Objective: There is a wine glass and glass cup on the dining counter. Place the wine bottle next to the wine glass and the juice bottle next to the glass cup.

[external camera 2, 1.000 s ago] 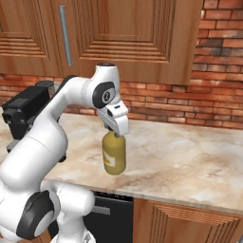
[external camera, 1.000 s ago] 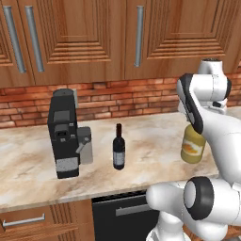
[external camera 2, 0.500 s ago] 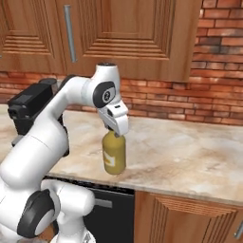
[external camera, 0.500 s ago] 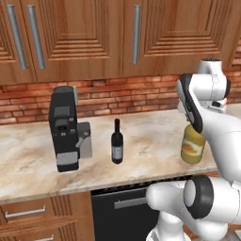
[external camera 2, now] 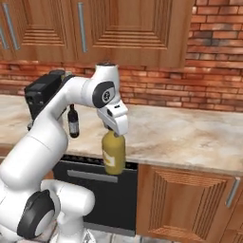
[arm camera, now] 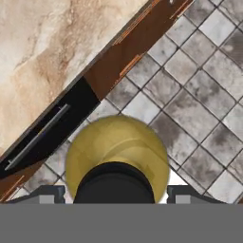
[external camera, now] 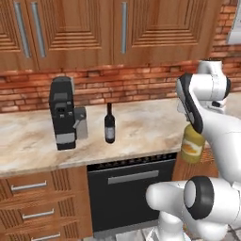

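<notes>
The marble surface (external camera: 141,122) runs off frame on both sides; one black machine (external camera: 63,113) stands on it. The one wine bottle (external camera: 109,124) stands just right of it. The hand (external camera 2: 114,129), fingertips hidden, grips the one juice bottle (external camera 2: 114,153) by its top, hanging past the surface's front edge over tiled floor (arm camera: 209,95).

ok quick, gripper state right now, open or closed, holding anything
Gripper: closed on the neck of the juice bottle, which hangs upright off the counter, out past its front edge and above the floor.
</notes>
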